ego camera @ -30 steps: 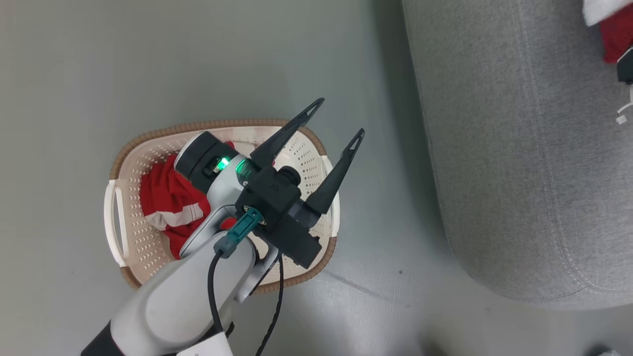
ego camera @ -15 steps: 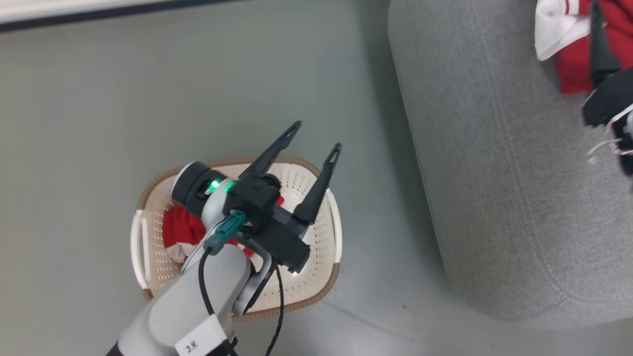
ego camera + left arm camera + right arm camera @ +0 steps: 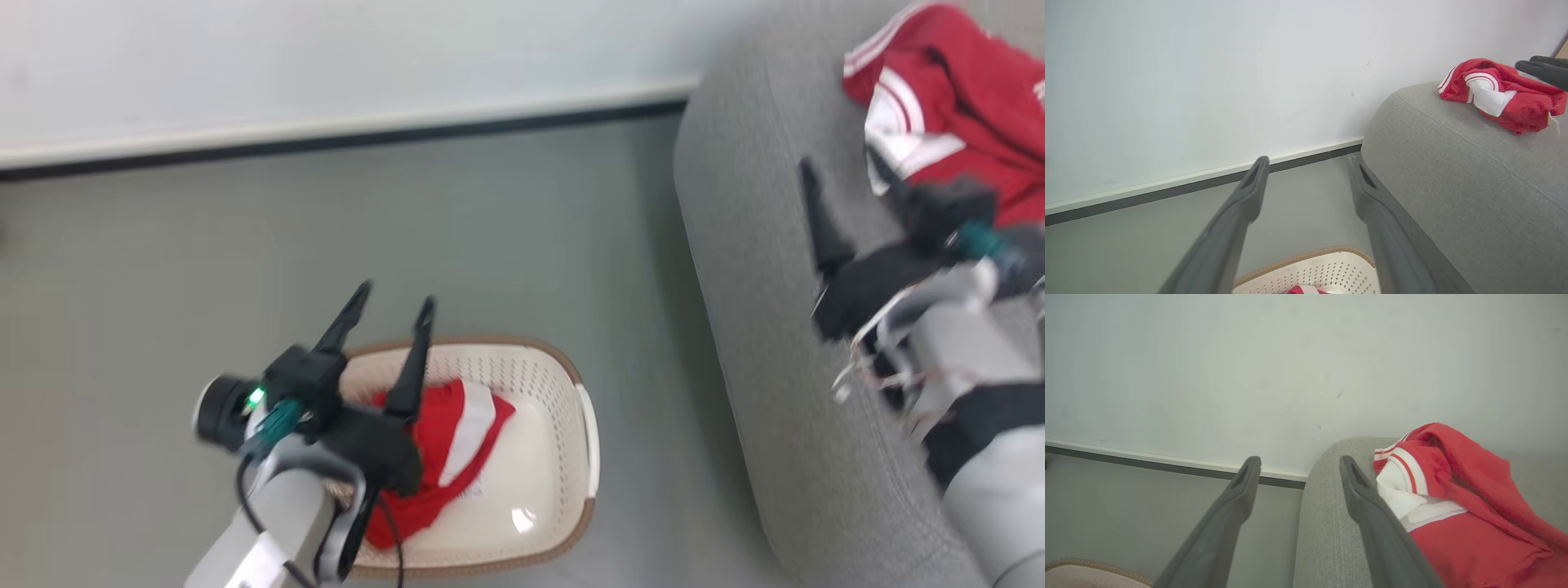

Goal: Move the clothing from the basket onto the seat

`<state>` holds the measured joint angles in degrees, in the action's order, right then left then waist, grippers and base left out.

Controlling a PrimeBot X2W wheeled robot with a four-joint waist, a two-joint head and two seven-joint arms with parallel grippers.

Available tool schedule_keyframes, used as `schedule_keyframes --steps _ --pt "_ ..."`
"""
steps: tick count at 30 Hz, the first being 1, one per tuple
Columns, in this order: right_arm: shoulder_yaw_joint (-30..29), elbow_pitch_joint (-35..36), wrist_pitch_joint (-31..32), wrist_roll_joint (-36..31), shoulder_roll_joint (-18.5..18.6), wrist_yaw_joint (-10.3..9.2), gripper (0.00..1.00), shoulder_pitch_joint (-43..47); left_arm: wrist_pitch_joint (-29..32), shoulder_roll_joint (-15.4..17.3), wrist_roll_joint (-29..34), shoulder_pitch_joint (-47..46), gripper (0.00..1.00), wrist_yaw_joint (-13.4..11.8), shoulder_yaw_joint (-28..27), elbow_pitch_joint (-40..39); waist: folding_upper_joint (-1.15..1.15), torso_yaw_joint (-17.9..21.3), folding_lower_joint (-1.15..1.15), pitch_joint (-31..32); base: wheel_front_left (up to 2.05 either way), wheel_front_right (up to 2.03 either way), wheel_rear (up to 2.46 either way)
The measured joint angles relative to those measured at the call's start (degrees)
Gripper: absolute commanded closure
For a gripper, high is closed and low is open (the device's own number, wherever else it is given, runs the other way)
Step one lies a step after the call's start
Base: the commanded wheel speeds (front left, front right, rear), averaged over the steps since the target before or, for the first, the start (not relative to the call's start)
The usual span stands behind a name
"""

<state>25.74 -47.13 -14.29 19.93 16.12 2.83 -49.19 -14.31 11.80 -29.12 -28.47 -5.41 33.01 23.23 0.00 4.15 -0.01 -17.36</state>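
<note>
I see left gripper (image 3: 394, 296) spread apart, empty, above basket (image 3: 522, 347); red garment (image 3: 445, 441) lies inside. I see right gripper (image 3: 841, 163) parted, empty, over seat (image 3: 759, 327), beside second garment (image 3: 963, 82) lying there.

- Floor (image 3: 490, 229): grey, beneath and ahead of the left claw (image 3: 396, 294).
- Wall (image 3: 326, 57): white, farther ahead.
- Skirting (image 3: 326, 137): dark strip, between floor and wall.

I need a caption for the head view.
One garment on the seat, other garment in the basket; left tool and right tool open.
</note>
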Motion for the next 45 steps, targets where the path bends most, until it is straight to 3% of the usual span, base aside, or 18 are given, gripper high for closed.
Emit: schedule_keyframes --steps 15,21,33,45 --pt "-1.8 13.1 0.0 0.7 -4.6 -6.41 0.0 22.9 0.0 4.3 -1.7 17.0 0.0 -1.2 -11.3 -2.7 -0.01 -3.6 0.0 12.6 0.0 0.0 0.0" --pt "-2.7 19.8 0.0 0.4 -4.9 -7.87 0.0 30.8 0.0 4.9 -1.4 23.5 0.0 -1.7 -13.9 -5.6 -0.01 -3.6 0.0 16.7 0.0 0.0 0.0" --pt "-6.4 31.0 0.0 -1.5 -3.0 -9.42 0.0 42.9 0.0 4.3 0.8 31.2 0.0 -1.7 -17.4 -10.9 -0.01 -2.6 0.01 19.8 0.0 0.0 0.0" --pt "-9.1 37.1 0.0 -2.7 -3.0 -9.67 0.0 46.5 0.0 3.2 2.7 32.8 0.0 -1.7 -19.7 -13.7 0.0 -2.3 0.01 20.2 0.0 0.0 0.0"
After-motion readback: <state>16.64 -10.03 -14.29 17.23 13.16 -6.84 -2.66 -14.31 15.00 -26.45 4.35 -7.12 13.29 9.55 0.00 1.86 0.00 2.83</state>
